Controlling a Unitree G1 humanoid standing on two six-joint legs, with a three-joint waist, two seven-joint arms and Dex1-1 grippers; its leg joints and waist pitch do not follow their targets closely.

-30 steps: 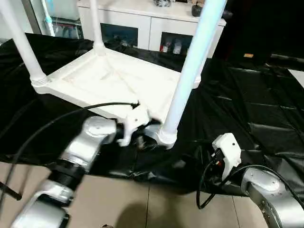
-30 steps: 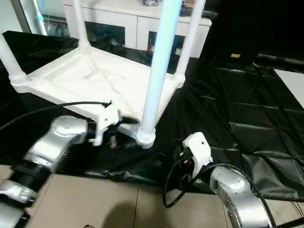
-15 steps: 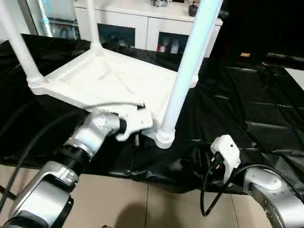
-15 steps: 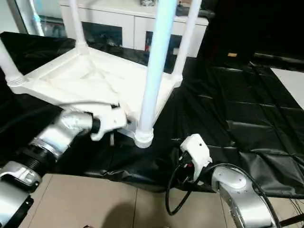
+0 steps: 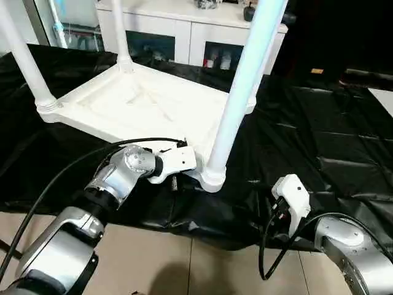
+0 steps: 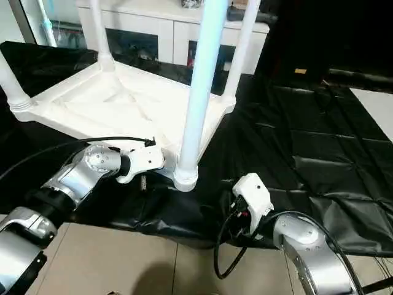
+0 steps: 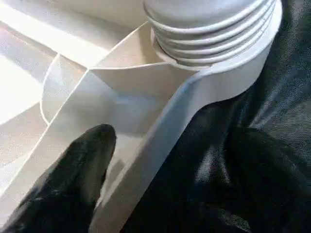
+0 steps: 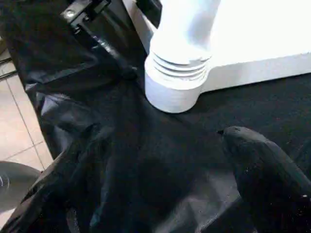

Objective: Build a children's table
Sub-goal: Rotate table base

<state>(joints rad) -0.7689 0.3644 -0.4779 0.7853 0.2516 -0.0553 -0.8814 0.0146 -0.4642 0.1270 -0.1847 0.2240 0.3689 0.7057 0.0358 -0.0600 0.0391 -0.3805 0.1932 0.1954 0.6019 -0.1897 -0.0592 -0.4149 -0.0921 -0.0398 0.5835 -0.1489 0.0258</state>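
Fingers [image 7: 73, 179] of my left gripper [image 5: 175, 180] straddle, unclenched, the white ribbed plastic tabletop's [image 5: 141, 101] near rim; closing crooked could tip it.

We cannot see the tops of the table legs [image 5: 242, 92]: the frame cuts them off. The left gripper [image 5: 176, 180] sits astride the tabletop [image 5: 147, 104] rim, its fingertips in view. Cabinet [image 5: 190, 27] contents are too small to identify.
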